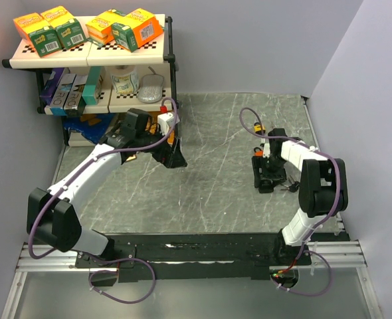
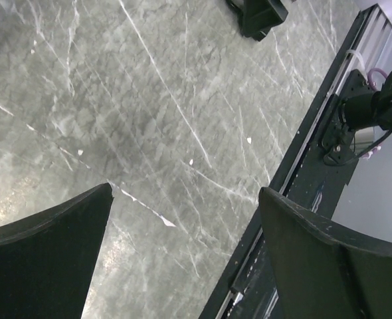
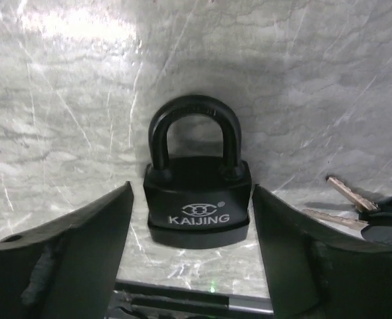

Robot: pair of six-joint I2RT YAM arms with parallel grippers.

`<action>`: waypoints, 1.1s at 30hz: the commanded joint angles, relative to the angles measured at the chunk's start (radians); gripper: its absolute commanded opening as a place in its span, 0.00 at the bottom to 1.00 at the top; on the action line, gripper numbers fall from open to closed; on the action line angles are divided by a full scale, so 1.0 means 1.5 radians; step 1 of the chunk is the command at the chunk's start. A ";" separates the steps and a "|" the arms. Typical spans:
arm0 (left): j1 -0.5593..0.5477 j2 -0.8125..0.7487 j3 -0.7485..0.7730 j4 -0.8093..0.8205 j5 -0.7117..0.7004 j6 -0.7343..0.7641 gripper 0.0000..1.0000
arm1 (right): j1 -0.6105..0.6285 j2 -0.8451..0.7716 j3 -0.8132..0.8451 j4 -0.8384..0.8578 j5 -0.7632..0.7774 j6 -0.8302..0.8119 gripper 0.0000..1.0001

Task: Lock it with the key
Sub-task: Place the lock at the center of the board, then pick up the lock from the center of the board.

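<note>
A black KAIJING padlock [image 3: 196,199] lies flat on the grey marble table, and both legs of its shackle meet the body. Brass keys [image 3: 355,206] with black heads lie just right of it, apart from it. My right gripper [image 3: 193,222] is open and hangs low over the padlock, one finger on each side, touching neither side. In the top view this gripper [image 1: 268,178] hides part of the padlock, and the keys [image 1: 290,187] show beside it. My left gripper [image 1: 173,158] is open and empty above bare table [image 2: 183,226], far left of the padlock.
A three-tier shelf [image 1: 93,56] with orange and green boxes stands at the back left, close behind my left arm. The black mounting rail [image 1: 202,249] runs along the near edge. My right gripper shows at the top of the left wrist view [image 2: 259,14].
</note>
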 commanded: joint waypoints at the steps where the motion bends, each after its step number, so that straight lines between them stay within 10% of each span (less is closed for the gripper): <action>1: 0.007 -0.016 0.034 -0.031 0.004 0.020 0.96 | 0.004 -0.014 0.028 -0.034 -0.014 0.015 0.86; 7: 0.035 -0.105 0.017 0.020 -0.026 -0.004 0.96 | 0.004 -0.089 0.012 -0.013 -0.036 -0.005 0.96; 17: 0.048 -0.266 -0.069 0.074 -0.370 -0.117 0.96 | 0.066 -0.339 0.092 0.026 -0.112 -0.108 1.00; 23: 0.153 -0.262 -0.105 0.037 -0.240 -0.059 0.96 | 0.071 -0.469 0.017 0.162 -0.238 -0.128 1.00; 33: 0.310 -0.001 0.008 -0.194 -0.085 0.423 0.96 | 0.069 -0.464 0.027 0.043 -0.412 -0.229 1.00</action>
